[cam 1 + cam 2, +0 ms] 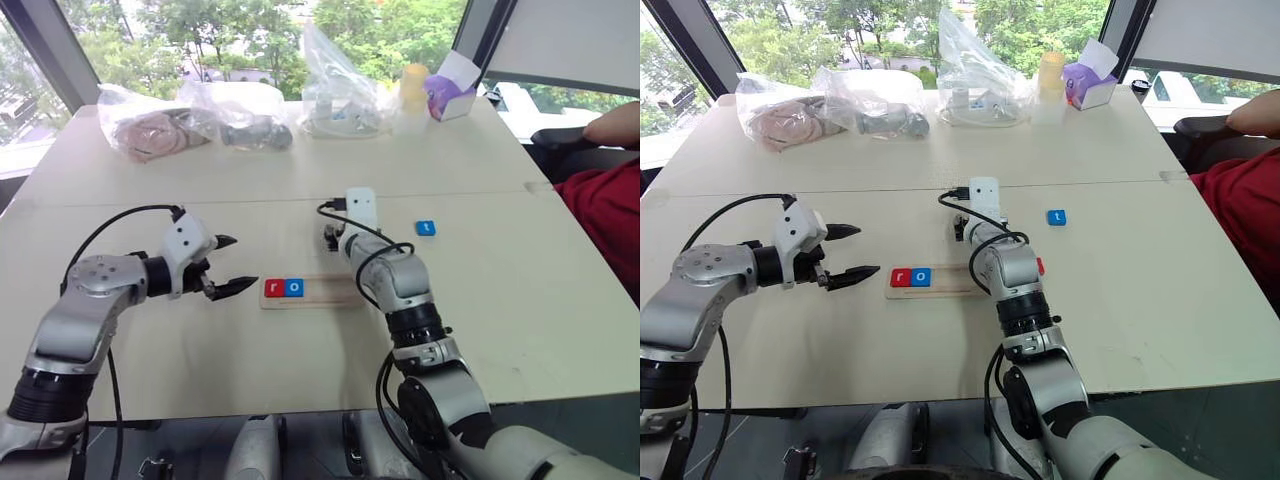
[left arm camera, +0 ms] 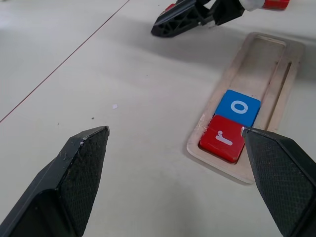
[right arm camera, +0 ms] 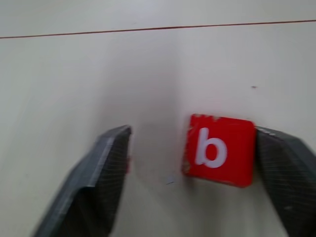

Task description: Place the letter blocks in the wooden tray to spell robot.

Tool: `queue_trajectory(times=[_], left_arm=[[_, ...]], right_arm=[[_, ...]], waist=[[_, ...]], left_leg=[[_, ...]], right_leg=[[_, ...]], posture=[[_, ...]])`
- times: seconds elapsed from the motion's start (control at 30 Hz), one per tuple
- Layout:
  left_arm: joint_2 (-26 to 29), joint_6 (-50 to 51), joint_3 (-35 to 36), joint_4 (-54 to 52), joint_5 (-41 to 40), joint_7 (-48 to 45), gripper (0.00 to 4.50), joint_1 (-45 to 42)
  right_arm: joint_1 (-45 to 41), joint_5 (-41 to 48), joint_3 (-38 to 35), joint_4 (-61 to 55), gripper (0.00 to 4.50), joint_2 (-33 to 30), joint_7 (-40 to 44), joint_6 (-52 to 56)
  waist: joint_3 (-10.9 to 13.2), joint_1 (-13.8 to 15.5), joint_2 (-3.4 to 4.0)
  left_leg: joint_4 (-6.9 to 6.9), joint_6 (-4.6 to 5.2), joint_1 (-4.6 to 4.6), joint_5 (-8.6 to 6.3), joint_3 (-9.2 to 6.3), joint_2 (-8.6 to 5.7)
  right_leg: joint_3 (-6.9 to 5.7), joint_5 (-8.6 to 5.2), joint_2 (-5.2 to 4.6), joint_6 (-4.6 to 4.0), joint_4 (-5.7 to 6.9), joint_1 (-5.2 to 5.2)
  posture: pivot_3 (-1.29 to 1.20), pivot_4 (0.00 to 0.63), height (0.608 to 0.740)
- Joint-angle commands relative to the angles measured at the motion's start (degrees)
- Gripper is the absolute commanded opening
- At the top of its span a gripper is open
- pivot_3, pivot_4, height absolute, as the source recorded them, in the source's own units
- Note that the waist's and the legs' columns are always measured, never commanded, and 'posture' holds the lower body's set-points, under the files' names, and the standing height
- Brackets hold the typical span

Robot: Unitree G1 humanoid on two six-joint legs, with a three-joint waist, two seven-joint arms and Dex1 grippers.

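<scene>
Your left end effector (image 1: 232, 266), two black textured wedge fingers, hangs with its fingers spread wide apart and holding nothing, just beside the left end of the long narrow light-wood tray (image 1: 335, 292) that lies on the smooth cream table (image 1: 150, 360).

In the tray's shallow rectangular groove, two small square glossy tiles already sit side by side and touching at the left end: a red tile with a white lowercase r (image 2: 223, 138), then a blue tile with a white lowercase o (image 2: 238, 107). The rest of the groove is bare wood. By my judgement, two of five letters are placed and three remain: b, the second o and t.

Your right end effector (image 3: 190, 165) reaches over the table just behind the tray. Its fingers stand apart around a red square tile with a white lowercase b (image 3: 218, 149); one finger touches the tile's edge, the other is clear of it, so the tile is not yet clamped. The tile's corners look slightly chipped.

Further right, a blue square tile with a white lowercase t (image 1: 426, 227) lies alone on the table, well apart from the tray. I cannot make out the second o.
</scene>
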Motion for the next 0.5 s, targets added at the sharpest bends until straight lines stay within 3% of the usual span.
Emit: queue_trajectory(times=[0.03, 0.07, 0.23, 0.37, 0.5], left_arm=[[-0.1, -0.6, -0.3, -2.1, -0.3, 0.7, 4.5, -0.2], [-0.3, -0.6, -0.7, -2.1, -0.3, 0.7, 4.5, -0.3], [-1.2, -0.4, -2.6, -2.6, -0.6, 0.5, 4.5, -1.8], [-1.6, 1.0, -3.6, -4.6, -2.3, -0.5, 4.5, -2.7], [-1.7, 3.7, -5.3, -8.0, -4.9, -1.7, 4.5, -3.3]], right_arm=[[0.3, -0.6, -0.4, 1.0, 1.75, 0.8, 0.1, -0.1], [0.5, -0.8, -0.4, 0.7, 1.27, 0.7, 0.4, -0.2], [2.0, -1.5, 1.4, -7.2, 1.27, -1.9, 3.8, 0.6], [6.4, -0.6, 3.6, -24.4, 1.27, -7.9, 9.0, 8.4], [15.4, 1.6, -2.8, -45.9, 1.27, -12.8, 10.5, 19.9]], waist=[[0.0, -0.1, 0.0], [0.0, -0.2, 0.0], [0.0, 0.0, 0.0], [0.0, 0.3, 0.03], [0.0, 0.6, 0.0]], left_leg=[[0.0, 0.0, 0.01, 0.0, 0.0, 0.0], [-0.01, 0.0, 0.01, 0.0, 0.0, 0.0], [-0.03, 0.0, 0.0, 0.0, -0.01, 0.0], [-0.04, 0.0, -0.13, 0.0, -0.02, -0.02], [-0.06, 0.0, -0.19, 0.0, -0.04, -0.03]], right_leg=[[0.0, 0.0, 0.0, 0.0, 0.0, 0.0], [0.0, 0.0, 0.01, -0.01, 0.0, 0.0], [0.0, 0.0, 0.01, -0.02, 0.0, 0.0], [-0.01, 0.0, -0.05, 0.0, -0.03, -0.09], [-0.01, -0.03, -0.07, 0.04, -0.08, -0.11]], posture=[[0.0, 0.15, 0.74], [0.0, 0.15, 0.74], [0.0, 0.15, 0.74], [0.0, 0.15, 0.74], [0.0, 0.15, 0.74]])
